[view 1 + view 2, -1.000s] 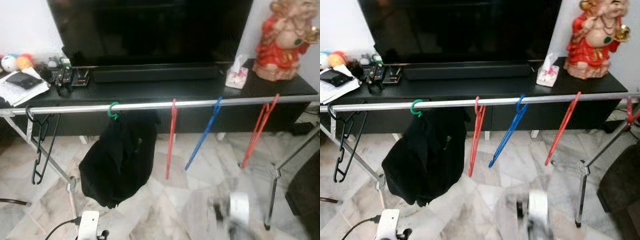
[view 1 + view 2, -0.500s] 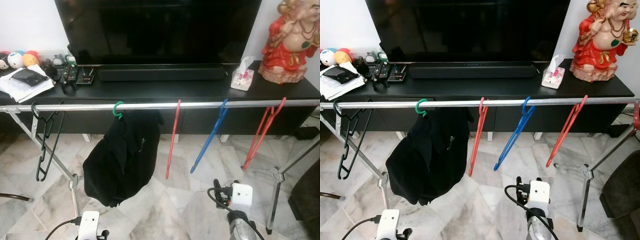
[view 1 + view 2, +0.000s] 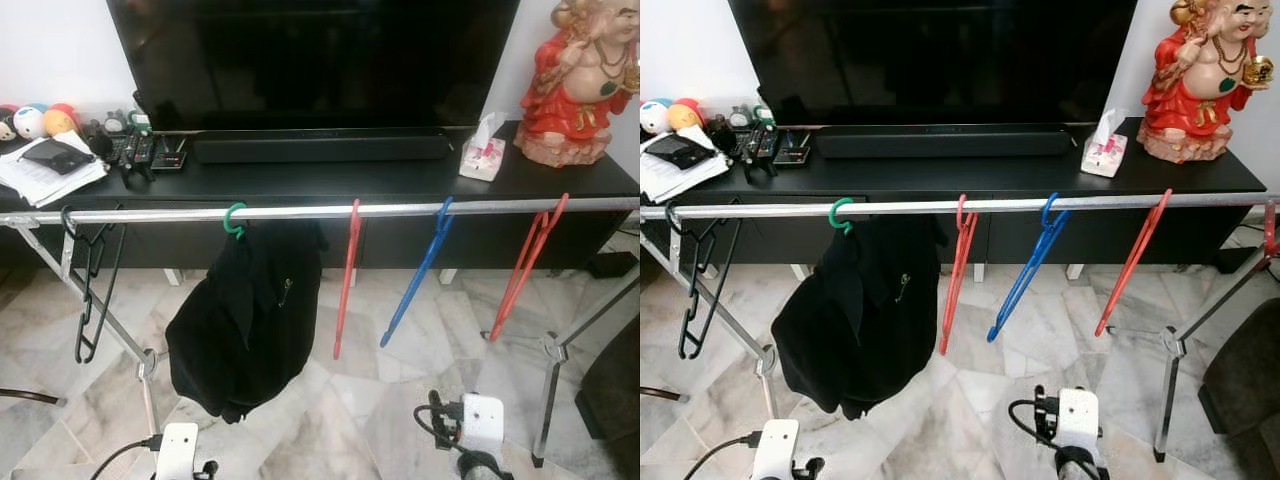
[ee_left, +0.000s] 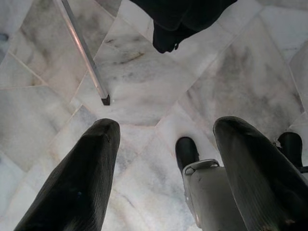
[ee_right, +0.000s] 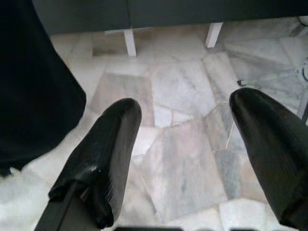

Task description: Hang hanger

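Hangers all on silver rail [image 3: 300, 212]: black hanger [image 3: 90, 285] at far left, green hanger [image 3: 234, 219] carrying black garment [image 3: 245, 320], red hanger [image 3: 345, 280], blue hanger [image 3: 415, 275], second red hanger [image 3: 525, 265] toward right. Judged light, stiff, thin plastic, slippery; best taken near neck under hook. Garment soft, would sway. Left gripper [image 4: 163, 173] low over marble floor [image 4: 144, 86], fingers spread, empty. Right gripper [image 5: 185, 168] likewise low, fingers apart, nothing between. TV console [image 3: 330, 180] behind rail, red figurine [image 3: 580, 85] at right end.

The right arm [image 3: 478, 430] has sunk lower in view since 0.5 s ago.
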{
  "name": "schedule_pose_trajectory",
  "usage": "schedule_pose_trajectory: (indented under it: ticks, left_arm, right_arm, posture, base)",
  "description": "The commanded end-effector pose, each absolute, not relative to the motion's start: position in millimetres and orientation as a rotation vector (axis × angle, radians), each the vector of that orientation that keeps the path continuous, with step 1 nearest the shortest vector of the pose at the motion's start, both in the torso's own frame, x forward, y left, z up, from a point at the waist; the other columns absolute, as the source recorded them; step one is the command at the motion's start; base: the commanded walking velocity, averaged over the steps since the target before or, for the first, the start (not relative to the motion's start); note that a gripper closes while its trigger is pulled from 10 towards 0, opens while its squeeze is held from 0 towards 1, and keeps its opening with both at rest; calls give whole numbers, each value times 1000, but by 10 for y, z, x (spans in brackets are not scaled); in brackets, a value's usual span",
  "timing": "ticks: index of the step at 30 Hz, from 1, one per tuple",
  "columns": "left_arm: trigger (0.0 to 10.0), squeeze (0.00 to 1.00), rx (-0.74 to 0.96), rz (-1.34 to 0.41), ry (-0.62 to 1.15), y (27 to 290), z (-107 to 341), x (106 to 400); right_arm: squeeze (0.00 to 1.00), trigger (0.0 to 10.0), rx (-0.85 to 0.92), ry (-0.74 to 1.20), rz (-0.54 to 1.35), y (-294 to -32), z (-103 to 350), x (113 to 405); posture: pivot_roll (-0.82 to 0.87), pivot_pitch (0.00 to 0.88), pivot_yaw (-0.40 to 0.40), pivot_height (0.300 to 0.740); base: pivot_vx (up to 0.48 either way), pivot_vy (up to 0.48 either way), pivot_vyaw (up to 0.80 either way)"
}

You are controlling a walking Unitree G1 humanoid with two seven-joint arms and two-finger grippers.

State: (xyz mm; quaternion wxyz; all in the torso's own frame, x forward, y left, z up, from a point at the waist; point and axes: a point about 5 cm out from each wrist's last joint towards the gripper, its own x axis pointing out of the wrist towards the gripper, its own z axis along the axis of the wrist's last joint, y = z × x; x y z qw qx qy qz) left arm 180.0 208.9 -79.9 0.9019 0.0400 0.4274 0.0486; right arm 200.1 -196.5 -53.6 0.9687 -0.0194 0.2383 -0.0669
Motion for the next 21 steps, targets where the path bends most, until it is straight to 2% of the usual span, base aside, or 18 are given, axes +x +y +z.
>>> schedule_pose_trajectory:
  ticks: [1,4,10,21]
  left_arm:
    - [10000,0,81,116,902,2109,-816,1765]
    - [10000,0,77,120,901,2106,-817,1763]
    - [10000,0,60,130,896,2089,-814,1776]
    - [10000,0,47,139,902,2085,-830,1744]
  right_arm:
    - [0,10000,-47,542,-127,-1951,-576,2009]
    - [0,10000,0,614,-137,-1964,-630,1988]
    - [0,10000,-77,792,-54,-1984,-780,1808]
    - [0,10000,-26,844,-121,-1999,-816,1770]
  posture:
    - [-58,0,4,740]
    - [-64,0,-2,740]
    - [-43,0,-19,740]
    - [-47,0,-17,740]
  base:
    - [0,0,0]
    - [0,0,0]
    - [0,0,0]
    - [-277,0,0]
